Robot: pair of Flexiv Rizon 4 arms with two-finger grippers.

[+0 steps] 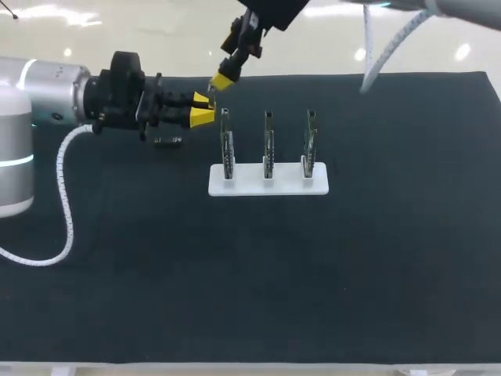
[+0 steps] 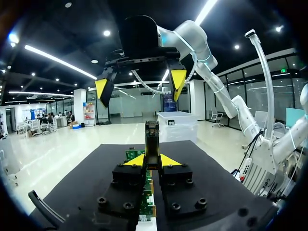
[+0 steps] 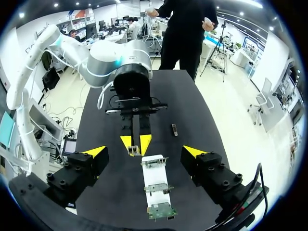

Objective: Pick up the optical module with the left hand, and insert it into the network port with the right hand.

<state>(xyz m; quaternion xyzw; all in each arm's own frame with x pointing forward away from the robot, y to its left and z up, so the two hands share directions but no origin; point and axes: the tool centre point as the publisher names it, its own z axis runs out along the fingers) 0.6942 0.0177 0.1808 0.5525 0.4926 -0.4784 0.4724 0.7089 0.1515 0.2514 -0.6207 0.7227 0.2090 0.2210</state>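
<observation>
Left hand [image 2: 152, 161]: closed on the optical module [image 2: 152, 137], which stands upright between its fingers just beside the nearest end board of the white rack [image 1: 246, 186]. Right hand [image 2: 141, 85]: spread wide, holding nothing, hanging above that same end of the rack. I note a small dark part [image 1: 168, 142] lying on the black surface [image 1: 250, 274], near the rack, under my left arm.

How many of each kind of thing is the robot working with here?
Upright green circuit boards: 3
Flat white plastic stand holding them: 1
Small dark oblong optical modules: 2, one lying loose, one held in the left fingers
Total: 6
</observation>
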